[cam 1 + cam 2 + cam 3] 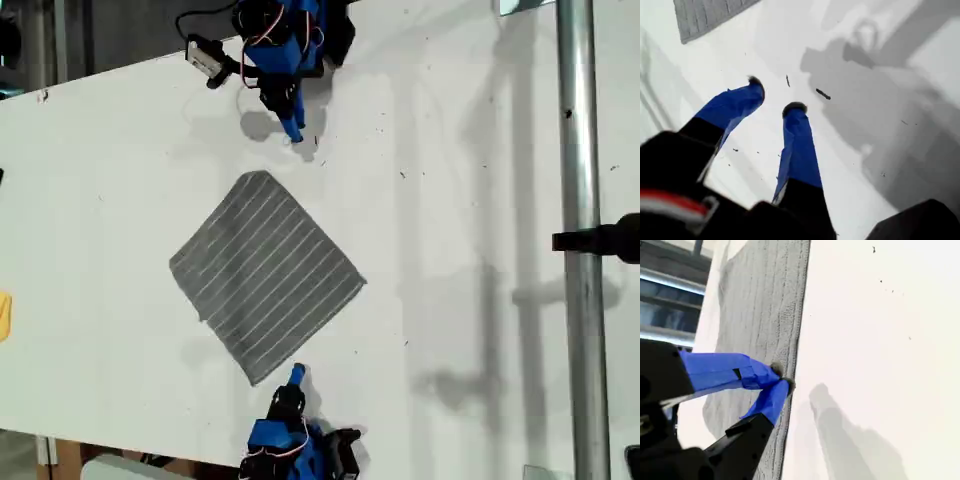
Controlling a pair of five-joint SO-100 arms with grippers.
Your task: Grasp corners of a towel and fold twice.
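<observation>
A white table [480,200] fills most of the exterior view, its surface dotted with small dark specks [822,94] and crossed by soft grey shadows. A shiny metal pole [582,150] runs upright near the exterior view's right — a black clamp [600,240] grips it partway down. A small yellow object [4,316] sits at the table's edge on the exterior view's left — only partly shown.

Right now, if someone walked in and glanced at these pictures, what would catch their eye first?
The grey white-striped towel lies flat like a diamond in the middle of the white table. My second gripper, blue, is pinched shut at the towel's edge, at the corner toward the exterior view's bottom. My first gripper hovers open over bare table, short of the corner toward that view's top.
</observation>
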